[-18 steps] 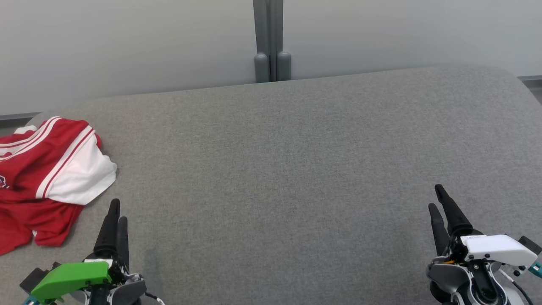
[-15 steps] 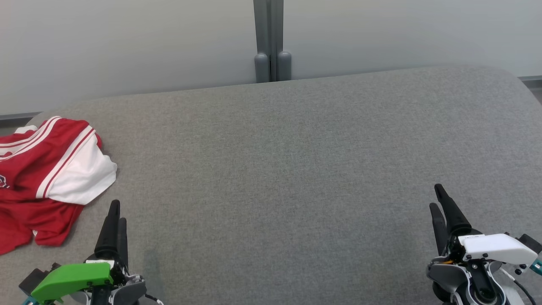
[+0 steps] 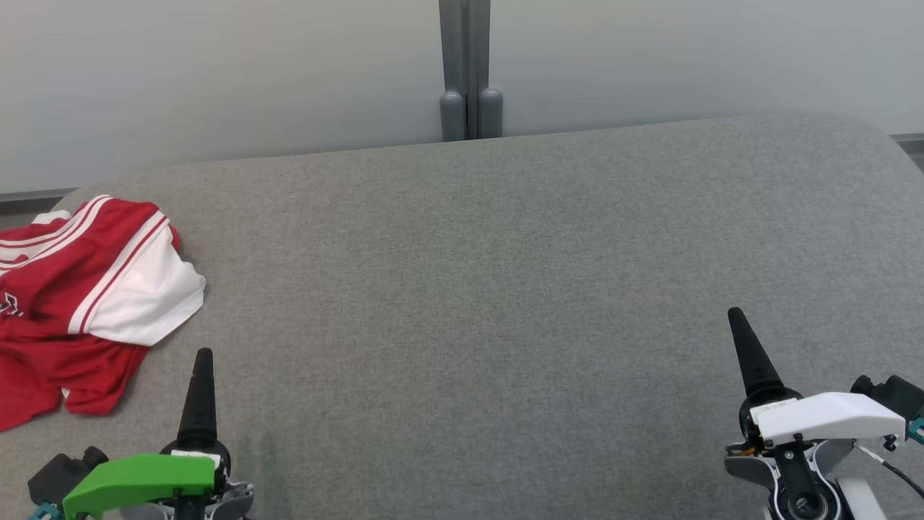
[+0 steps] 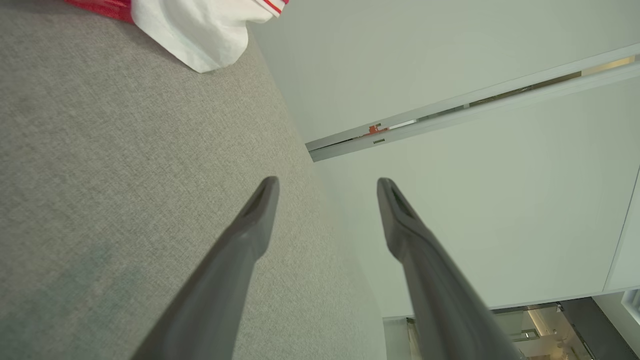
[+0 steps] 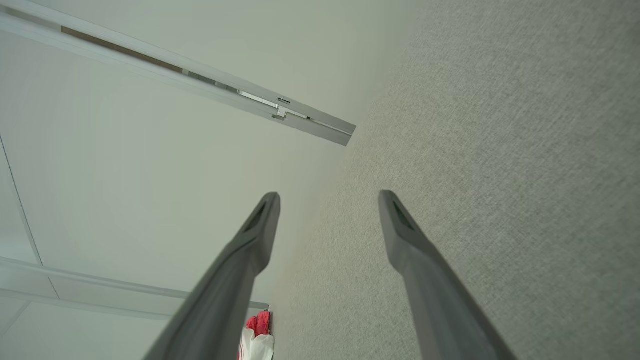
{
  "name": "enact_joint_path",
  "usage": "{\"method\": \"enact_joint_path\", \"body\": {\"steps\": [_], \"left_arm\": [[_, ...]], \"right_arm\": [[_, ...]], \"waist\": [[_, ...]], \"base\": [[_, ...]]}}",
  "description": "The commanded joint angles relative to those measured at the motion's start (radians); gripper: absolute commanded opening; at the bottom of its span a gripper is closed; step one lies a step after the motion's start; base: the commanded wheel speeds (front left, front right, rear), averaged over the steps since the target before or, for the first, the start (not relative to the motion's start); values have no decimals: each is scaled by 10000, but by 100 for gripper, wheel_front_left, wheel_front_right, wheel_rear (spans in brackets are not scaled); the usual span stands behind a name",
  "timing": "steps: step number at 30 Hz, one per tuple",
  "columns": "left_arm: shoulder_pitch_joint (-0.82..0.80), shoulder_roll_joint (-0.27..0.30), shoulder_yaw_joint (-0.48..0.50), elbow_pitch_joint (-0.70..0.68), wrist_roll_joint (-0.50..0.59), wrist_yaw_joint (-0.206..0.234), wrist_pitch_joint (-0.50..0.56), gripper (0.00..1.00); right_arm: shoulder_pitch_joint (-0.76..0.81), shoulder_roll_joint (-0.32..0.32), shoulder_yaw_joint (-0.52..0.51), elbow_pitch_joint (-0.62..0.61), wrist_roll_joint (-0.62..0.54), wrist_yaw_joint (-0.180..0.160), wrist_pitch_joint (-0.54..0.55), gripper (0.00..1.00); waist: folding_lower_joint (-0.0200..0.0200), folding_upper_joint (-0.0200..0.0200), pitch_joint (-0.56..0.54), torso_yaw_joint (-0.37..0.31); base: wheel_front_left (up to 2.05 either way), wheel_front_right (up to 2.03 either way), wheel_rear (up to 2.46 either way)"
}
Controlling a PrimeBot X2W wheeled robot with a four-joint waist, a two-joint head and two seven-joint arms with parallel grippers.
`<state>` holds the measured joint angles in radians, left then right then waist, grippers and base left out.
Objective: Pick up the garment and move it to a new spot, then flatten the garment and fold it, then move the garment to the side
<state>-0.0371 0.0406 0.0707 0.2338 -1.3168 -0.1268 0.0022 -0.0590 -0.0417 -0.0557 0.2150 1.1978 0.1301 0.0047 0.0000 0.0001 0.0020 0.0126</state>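
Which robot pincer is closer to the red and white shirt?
Left. Left pincer: just beside the crumpled red-and-white fabric shirt, not touching. Right pincer: far across the grey upholstered surface.

Lighting: bright, even, diffuse; source not discernible. Shadows: one faint soft patch on the desk beside the left tool. Focus: head view sharp; wrist views blurred nearest the lens. Distortion: wide-angle stretch toward wrist-view edges.

Two dark-fingered arms, two cover colours
The left gripper wears a green cover; the right gripper wears a white cover with dark screws and a thin cable.
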Motion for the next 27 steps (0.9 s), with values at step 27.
{"method": "enact_joint_path", "body": {"steps": [27], "left_arm": [[417,191,-305,-572,5497,-32,-1022,100]], "right_arm": [[191,-76,219,-646,-5901,5,-1043,100]], "waist": [[0,-1,-41,154]], "base": [[0,0,0]]}}
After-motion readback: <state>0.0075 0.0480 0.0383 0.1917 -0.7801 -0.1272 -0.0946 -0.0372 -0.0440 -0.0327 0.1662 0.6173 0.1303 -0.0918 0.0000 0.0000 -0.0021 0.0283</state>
